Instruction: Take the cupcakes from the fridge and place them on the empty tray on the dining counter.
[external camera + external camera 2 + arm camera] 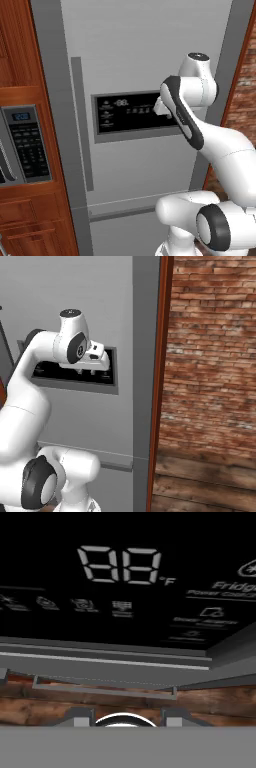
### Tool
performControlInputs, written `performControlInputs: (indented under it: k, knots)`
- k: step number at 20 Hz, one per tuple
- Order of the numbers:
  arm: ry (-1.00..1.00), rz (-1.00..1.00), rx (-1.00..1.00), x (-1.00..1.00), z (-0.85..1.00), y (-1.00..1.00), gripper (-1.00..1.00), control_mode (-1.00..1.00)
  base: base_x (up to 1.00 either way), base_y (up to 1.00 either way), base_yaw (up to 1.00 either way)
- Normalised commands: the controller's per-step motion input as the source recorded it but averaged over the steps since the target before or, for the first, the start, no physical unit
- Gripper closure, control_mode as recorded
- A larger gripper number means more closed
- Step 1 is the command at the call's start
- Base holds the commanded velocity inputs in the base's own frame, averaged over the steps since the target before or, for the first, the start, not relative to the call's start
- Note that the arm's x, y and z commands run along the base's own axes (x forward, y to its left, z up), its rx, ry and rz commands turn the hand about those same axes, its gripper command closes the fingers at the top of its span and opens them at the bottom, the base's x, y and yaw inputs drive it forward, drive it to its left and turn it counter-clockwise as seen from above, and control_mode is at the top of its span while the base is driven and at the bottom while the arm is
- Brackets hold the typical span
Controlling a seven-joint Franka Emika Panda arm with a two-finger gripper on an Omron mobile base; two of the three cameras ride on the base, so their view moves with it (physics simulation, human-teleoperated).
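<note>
Opening step, judged not yet begun: the fridge (145, 55) is seen closed, cupcakes presumably inside. The end effector (93, 372), fingers spread apart and empty, is held against the dispenser panel (132, 112). The handle (82, 125), at 9 o'clock, must be grasped next.

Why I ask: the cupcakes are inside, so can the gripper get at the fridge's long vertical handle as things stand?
Probably yes, after a sideways move. The gripper, open, sits at the black dispenser panel of the closed fridge; the handle lies off to its left with bare door between them.
</note>
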Motion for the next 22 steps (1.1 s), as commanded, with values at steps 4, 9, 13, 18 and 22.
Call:
performControlInputs:
  k: [4, 9, 13, 18, 22]
  knots:
    - [-0.08, 0.00, 0.00, -0.36, 0.00, 0.01, -1.00, -1.00, 0.00, 0.00, 0.00]
    - [-0.08, 0.00, 0.00, -0.73, -0.05, 0.00, -1.00, -1.00, 0.00, 0.00, 0.00]
    - [-0.06, 0.00, 0.00, -0.71, -0.14, -0.08, -1.00, -1.00, 0.00, 0.00, 0.00]
    - [-0.01, 0.00, 0.00, -0.59, -0.13, -0.12, -1.00, -1.00, 0.00, 0.00, 0.00]
    - [-0.03, 0.00, 0.00, -0.63, -0.04, -0.15, -1.00, -1.00, 0.00, 0.00, 0.00]
